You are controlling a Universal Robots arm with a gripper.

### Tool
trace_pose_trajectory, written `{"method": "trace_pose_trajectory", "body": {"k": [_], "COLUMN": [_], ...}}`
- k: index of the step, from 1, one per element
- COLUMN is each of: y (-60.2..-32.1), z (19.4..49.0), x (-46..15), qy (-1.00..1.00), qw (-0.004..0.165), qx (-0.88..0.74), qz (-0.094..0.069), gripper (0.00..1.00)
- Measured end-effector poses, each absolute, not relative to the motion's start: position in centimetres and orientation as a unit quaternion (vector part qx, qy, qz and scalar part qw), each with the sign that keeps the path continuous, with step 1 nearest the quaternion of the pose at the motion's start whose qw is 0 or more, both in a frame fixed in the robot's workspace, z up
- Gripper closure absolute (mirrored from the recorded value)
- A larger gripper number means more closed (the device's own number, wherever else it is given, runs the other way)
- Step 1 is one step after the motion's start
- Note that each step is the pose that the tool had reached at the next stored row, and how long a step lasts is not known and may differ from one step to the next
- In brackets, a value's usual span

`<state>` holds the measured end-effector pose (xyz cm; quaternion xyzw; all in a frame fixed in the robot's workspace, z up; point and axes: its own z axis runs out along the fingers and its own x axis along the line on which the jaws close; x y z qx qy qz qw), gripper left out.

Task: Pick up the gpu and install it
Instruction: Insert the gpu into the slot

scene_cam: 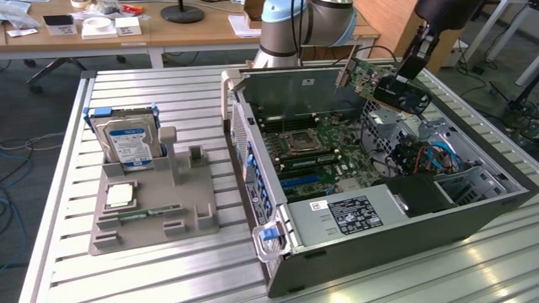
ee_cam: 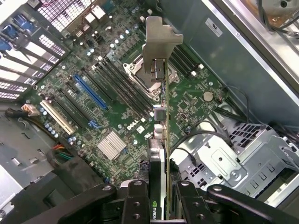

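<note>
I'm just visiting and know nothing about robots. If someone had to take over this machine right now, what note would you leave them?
Jaws: shut on the gpu, gripping it at its fan end.
Gpu: in the air, tilted, above the far side of the open case. Its silver bracket points sideways, away from the jaws. It touches neither the board nor a slot.
Done: the gpu is picked up and brought over the case.
Left: the install; the card is not yet seated in any slot.
Elsewhere: a hard drive stands on the grey holder at the exterior view's left, untouched.
</note>
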<state>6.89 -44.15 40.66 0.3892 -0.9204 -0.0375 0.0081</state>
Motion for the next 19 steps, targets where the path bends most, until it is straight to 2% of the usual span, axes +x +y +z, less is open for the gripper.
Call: {"method": "trace_pose_trajectory", "body": {"k": [19], "y": [-44.15], "z": [40.66], "x": [6.89], "qy": [-0.891], "qw": [0.011], "qx": [0.452], "qz": [-0.037], "gripper": [0.73]}}
